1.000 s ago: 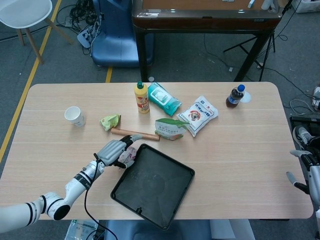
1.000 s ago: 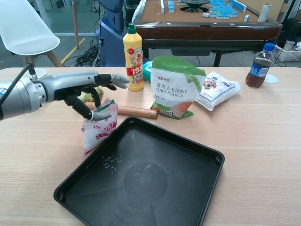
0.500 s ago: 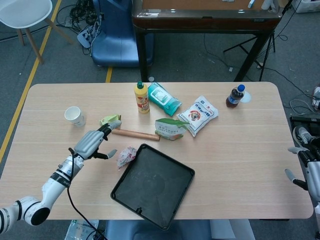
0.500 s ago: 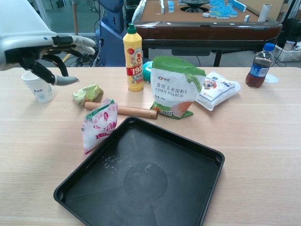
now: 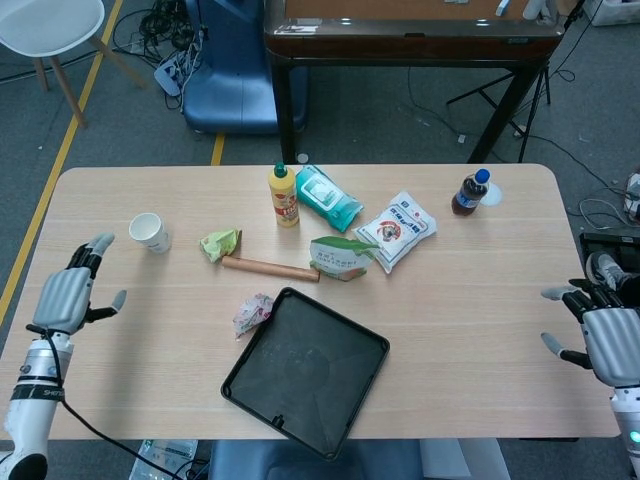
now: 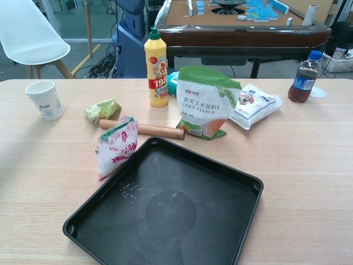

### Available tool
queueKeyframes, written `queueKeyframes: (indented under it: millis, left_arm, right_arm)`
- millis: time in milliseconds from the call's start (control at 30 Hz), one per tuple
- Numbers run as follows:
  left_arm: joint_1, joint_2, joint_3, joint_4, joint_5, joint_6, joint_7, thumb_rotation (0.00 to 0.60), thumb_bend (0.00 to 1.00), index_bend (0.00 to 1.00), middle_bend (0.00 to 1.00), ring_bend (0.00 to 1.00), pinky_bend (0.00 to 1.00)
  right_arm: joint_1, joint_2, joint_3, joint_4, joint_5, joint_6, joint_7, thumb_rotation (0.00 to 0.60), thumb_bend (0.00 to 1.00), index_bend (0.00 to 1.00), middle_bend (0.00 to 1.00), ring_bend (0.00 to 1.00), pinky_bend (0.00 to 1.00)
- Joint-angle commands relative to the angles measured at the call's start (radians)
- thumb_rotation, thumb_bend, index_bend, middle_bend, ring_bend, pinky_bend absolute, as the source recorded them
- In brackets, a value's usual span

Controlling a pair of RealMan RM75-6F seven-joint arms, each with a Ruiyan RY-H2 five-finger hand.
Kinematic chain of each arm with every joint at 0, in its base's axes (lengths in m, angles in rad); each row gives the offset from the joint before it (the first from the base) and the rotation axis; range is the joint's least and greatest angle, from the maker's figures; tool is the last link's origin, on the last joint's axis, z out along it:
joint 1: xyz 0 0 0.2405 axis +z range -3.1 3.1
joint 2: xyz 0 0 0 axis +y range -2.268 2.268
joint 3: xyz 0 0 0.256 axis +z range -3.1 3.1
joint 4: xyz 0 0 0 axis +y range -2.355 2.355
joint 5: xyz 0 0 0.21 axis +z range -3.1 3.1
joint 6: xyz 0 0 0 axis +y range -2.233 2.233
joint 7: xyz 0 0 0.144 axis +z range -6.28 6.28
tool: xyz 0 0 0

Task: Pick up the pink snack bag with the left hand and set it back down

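Pale wood-grain table with rounded corners, grey floor around it, a dark table and blue chair behind. Pink snack bag sits on the table touching the left edge of the black tray, just beside the tray's far-left corner. In the chest view the bag is crinkled glossy plastic, pink and white with a green top corner, standing roughly upright and leaning; its long axis runs up and down with the sealed top tilted toward the far right. The tray is matte black plastic, square with rounded corners and a raised rim, turned diagonally; faint white crumbs on its floor.

Behind the bag lies a smooth wooden rolling pin, cylindrical, lying left-right. A crumpled green wrapper sits beside its left end. White paper cup stands far left. Yellow squeeze bottle with green cap stands upright. Green-and-white corn starch pouch stands upright, glossy. White pillow bag lies flat to its right, teal wipes pack behind. Dark soda bottle with blue cap at far right.

Left hand is over the table's left edge, well apart from the bag, fingers spread, holding nothing. Right hand is off the right edge, fingers apart, empty.
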Motion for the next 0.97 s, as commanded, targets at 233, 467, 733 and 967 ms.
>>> queueKeyframes:
  millis: [233, 467, 733, 967]
  left_arm:
    - [0.226, -0.032, 0.104, -0.051, 0.07, 0.29, 0.106, 0.6, 0.32, 0.0, 0.06, 0.07, 0.32]
    - [0.294, -0.046, 0.133, -0.07, 0.139, 0.359, 0.152, 0.6, 0.32, 0.01, 0.06, 0.07, 0.31]
    - [0.303, -0.04, 0.131, -0.07, 0.183, 0.32, 0.151, 0.6, 0.32, 0.03, 0.06, 0.07, 0.31]
    - [0.312, -0.054, 0.11, -0.059, 0.199, 0.31, 0.147, 0.6, 0.32, 0.03, 0.06, 0.07, 0.29]
  right_arm:
    - [0.069, -0.014, -0.048, 0.044, -0.188, 0.007, 0.087, 0.6, 0.22, 0.33, 0.38, 0.22, 0.25]
    - [0.068, -0.039, -0.056, 0.056, -0.182, 0.025, 0.063, 0.6, 0.22, 0.33, 0.38, 0.22, 0.25]
    - [0.043, -0.044, -0.058, 0.044, -0.112, 0.027, 0.038, 0.6, 0.22, 0.33, 0.38, 0.22, 0.25]
    - [0.043, -0.047, -0.066, 0.043, -0.101, 0.021, 0.038, 0.6, 0.22, 0.33, 0.38, 0.22, 0.25]
